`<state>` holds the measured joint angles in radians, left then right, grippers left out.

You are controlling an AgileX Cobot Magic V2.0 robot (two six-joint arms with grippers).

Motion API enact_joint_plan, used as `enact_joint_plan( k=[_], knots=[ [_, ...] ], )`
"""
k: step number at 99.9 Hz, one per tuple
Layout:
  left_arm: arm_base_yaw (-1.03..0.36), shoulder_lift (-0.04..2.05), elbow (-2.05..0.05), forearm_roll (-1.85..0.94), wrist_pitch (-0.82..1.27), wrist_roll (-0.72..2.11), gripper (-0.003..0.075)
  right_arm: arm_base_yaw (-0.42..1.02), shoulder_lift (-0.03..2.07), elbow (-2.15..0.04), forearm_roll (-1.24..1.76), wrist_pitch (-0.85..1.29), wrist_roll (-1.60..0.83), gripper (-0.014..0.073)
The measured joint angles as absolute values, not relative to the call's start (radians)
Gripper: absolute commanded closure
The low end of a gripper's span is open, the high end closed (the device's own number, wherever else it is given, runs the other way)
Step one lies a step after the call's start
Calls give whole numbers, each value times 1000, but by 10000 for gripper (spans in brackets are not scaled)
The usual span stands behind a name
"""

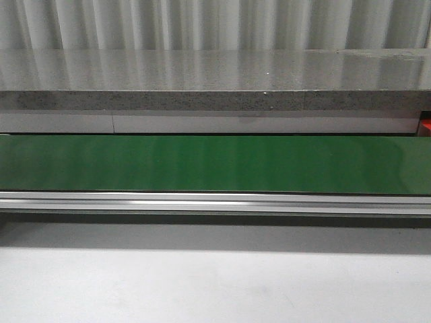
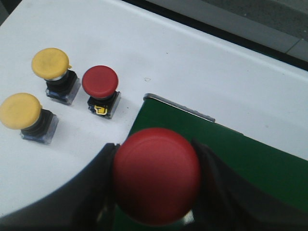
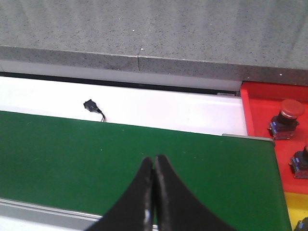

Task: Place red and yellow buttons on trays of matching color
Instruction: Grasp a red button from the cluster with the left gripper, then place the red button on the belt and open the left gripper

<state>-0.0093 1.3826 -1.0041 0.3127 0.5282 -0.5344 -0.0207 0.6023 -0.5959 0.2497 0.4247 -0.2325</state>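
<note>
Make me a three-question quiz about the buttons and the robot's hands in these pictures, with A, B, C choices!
1. Where is the red tray?
A. Past the end of the green belt
B. Under the white table
C. On the grey counter

2. How many yellow buttons stand on the white table?
A. None
B. Two
C. Five

3. What is the left tool doing?
A. Hanging open with nothing in it
B. Gripping a yellow button
C. Gripping a red button

Answers:
1. A, the right wrist view shows the tray just beyond the belt's end.
2. B, the left wrist view shows one yellow button and another yellow button beside a loose red button.
3. C, its dark fingers sit on both sides of the big red cap. The right tool is shut on nothing.
</note>
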Motion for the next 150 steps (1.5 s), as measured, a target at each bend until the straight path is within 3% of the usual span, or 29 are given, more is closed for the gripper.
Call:
enact_joint_plan(
  k=[65, 72, 79, 91, 101, 134, 150],
  knots=[
    [-35, 1487, -965, 315, 520, -521, 725, -21, 602, -596, 250, 425, -233, 661],
    [-35, 1487, -965, 315, 519, -521, 667, -21, 602, -596, 250, 425, -233, 661],
    [-35, 1487, -965, 312, 519, -521, 561, -21, 602, -596, 250, 425, -233, 661],
    [-35, 1487, -965, 309, 519, -519, 297, -21, 602, -596, 250, 425, -233, 661],
    [-35, 1487, -965, 309, 538, -519, 148, -21, 602, -596, 250, 425, -233, 661],
    [-35, 1347, -967, 329, 529, -511, 136, -21, 602, -596, 250, 425, -233, 661],
    [42, 1341, -969, 357, 540, -511, 136, -21, 602, -596, 250, 425, -233, 661]
  ],
)
